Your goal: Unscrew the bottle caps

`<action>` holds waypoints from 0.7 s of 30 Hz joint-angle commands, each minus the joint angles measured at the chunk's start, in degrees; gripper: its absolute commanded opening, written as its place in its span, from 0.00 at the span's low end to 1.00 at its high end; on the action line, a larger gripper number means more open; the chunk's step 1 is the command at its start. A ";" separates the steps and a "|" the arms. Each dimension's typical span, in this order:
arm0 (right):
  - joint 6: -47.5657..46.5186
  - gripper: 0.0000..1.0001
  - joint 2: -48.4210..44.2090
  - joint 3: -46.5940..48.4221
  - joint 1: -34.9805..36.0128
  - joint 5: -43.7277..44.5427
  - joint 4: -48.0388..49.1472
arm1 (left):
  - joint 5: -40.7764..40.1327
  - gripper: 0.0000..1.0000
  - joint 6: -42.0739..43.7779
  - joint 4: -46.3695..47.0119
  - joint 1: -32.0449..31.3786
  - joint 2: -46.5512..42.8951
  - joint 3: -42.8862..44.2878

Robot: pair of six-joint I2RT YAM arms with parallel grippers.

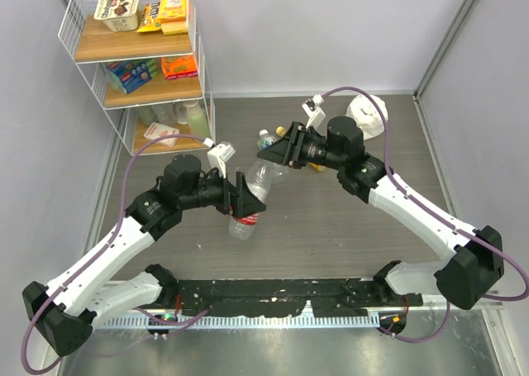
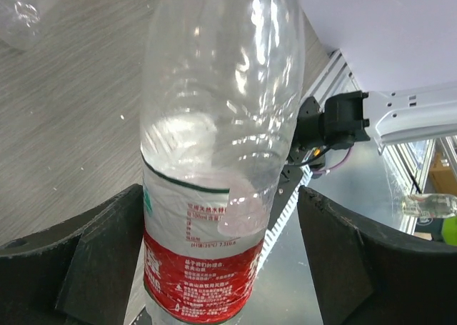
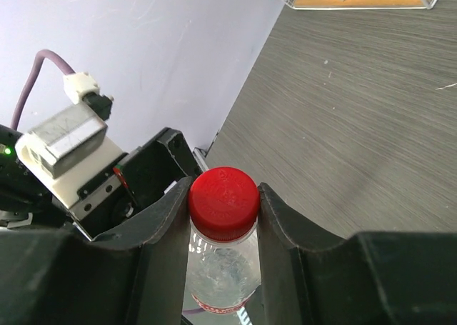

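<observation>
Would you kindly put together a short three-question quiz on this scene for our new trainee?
1. True or false: the right gripper is closed on the red cap.
2. Which colour is the label on the bottle that stands between the open fingers of the left gripper? A blue, B red, C green.
3. Fill in: the wire shelf rack stands at the far ___ corner of the table.

Key: 1 true; 2 B; 3 left.
</observation>
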 commanded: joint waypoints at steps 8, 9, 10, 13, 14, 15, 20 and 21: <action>-2.11 0.02 -2.92 4.32 0.13 4.44 -0.72 | -1.35 0.88 2.01 2.17 -2.61 0.42 -4.26; -2.38 0.02 -2.92 4.41 0.05 4.44 -0.90 | -1.44 0.88 2.10 2.18 -2.69 0.51 -4.35; -2.46 0.01 -3.09 4.41 0.13 4.61 -0.99 | -1.44 0.86 2.19 2.35 -2.78 0.60 -4.44; -2.47 0.02 -3.09 4.41 0.13 4.79 -1.17 | -1.61 0.76 2.63 2.79 -2.87 1.13 -4.52; -2.47 0.03 -3.09 4.32 0.13 4.70 -1.17 | -1.61 0.71 2.63 2.96 -2.87 1.22 -4.52; -2.55 0.04 -3.01 4.41 0.13 4.70 -1.25 | -1.61 0.60 2.63 3.23 -2.87 1.30 -4.52; -4.48 0.19 -2.74 5.37 0.22 4.53 -3.18 | -2.23 0.40 2.72 3.85 -2.87 0.95 -4.96; -5.18 0.27 -2.65 6.16 0.13 4.88 -4.58 | -2.66 0.40 2.80 3.85 -2.96 0.78 -5.05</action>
